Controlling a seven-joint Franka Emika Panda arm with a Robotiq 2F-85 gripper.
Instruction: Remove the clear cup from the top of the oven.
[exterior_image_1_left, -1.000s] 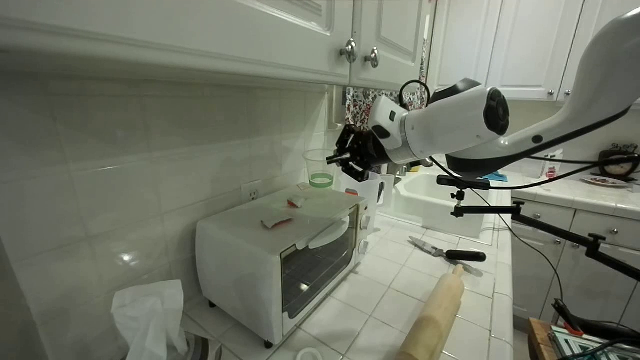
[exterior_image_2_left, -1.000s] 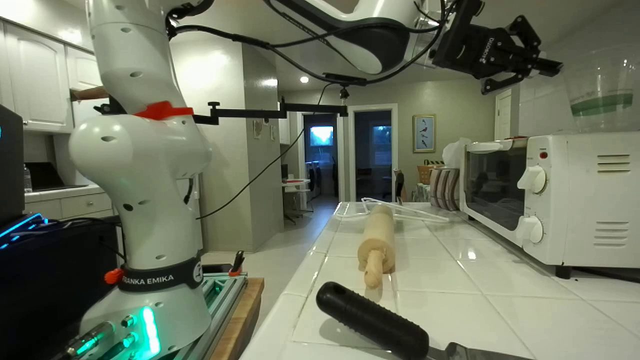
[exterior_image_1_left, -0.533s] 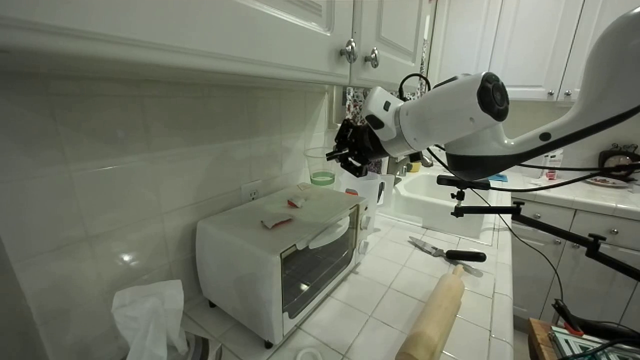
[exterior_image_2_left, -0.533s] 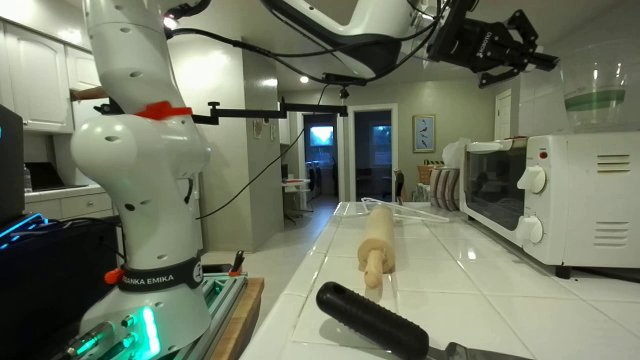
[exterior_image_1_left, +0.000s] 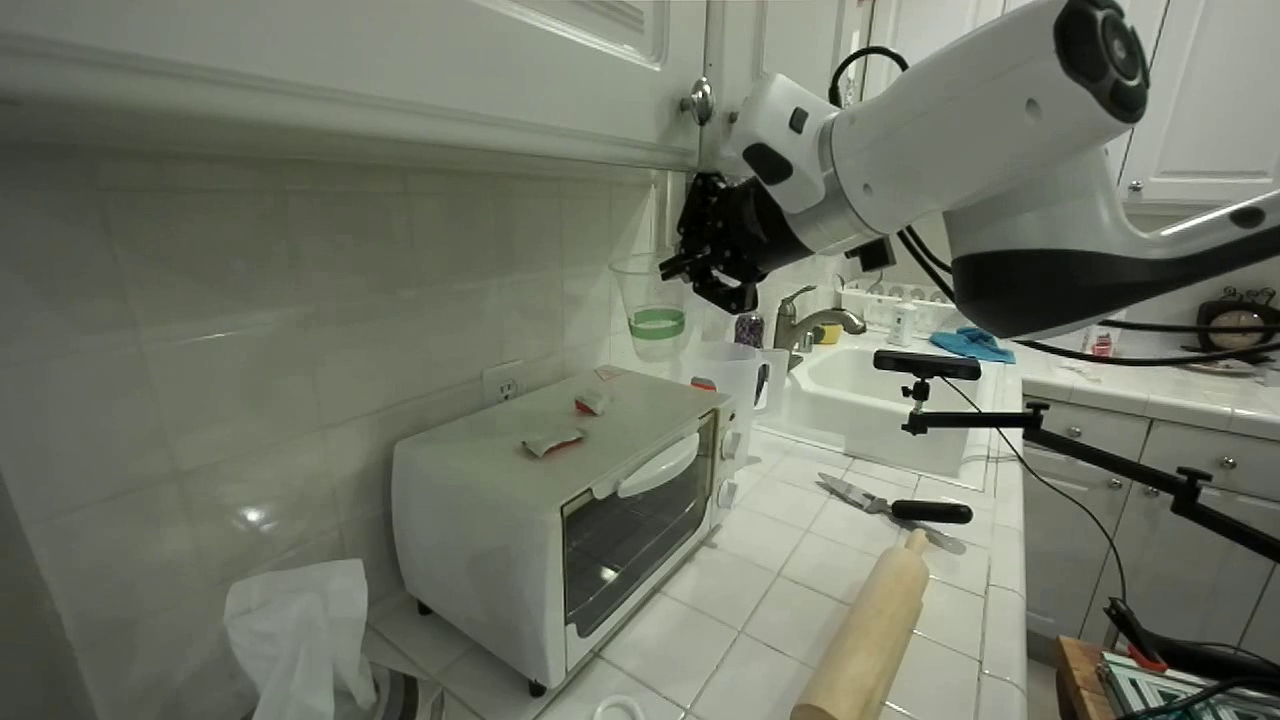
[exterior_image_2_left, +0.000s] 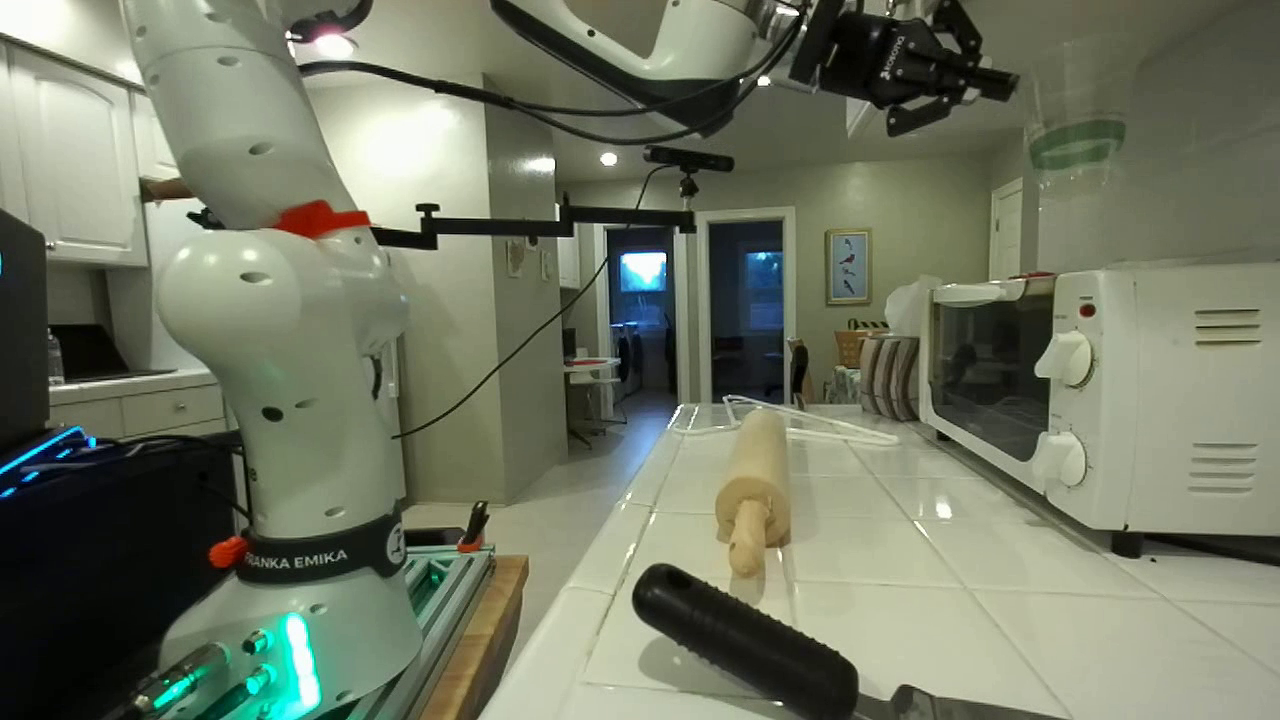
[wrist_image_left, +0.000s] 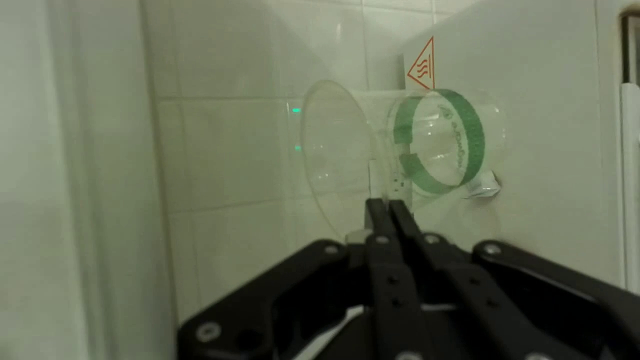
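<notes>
The clear cup (exterior_image_1_left: 650, 300) is see-through with a green band low on its side. In both exterior views it hangs above the oven (exterior_image_1_left: 480, 540), with a gap under it; it also shows in an exterior view (exterior_image_2_left: 1078, 145). My gripper (exterior_image_1_left: 674, 266) is shut on the cup's wall near the rim, and the cup stands about upright. The wrist view shows the fingertips (wrist_image_left: 384, 204) pinching the rim edge, with the cup's green band (wrist_image_left: 472, 140) beyond. The oven (exterior_image_2_left: 1200, 400) is white with a dark glass door, and its top shows in the wrist view (wrist_image_left: 550, 150).
Small red-and-white scraps (exterior_image_1_left: 553, 442) lie on the oven top. A wall cabinet (exterior_image_1_left: 350, 90) hangs above. A white pitcher (exterior_image_1_left: 735, 372) stands behind the oven, by the sink (exterior_image_1_left: 880, 430). A black-handled tool (exterior_image_1_left: 930, 512) and a rolling pin (exterior_image_1_left: 870, 640) lie on the counter.
My gripper has risen and drawn back from the wall, carrying the cup. The cup has lifted off the oven top. The oven has not moved.
</notes>
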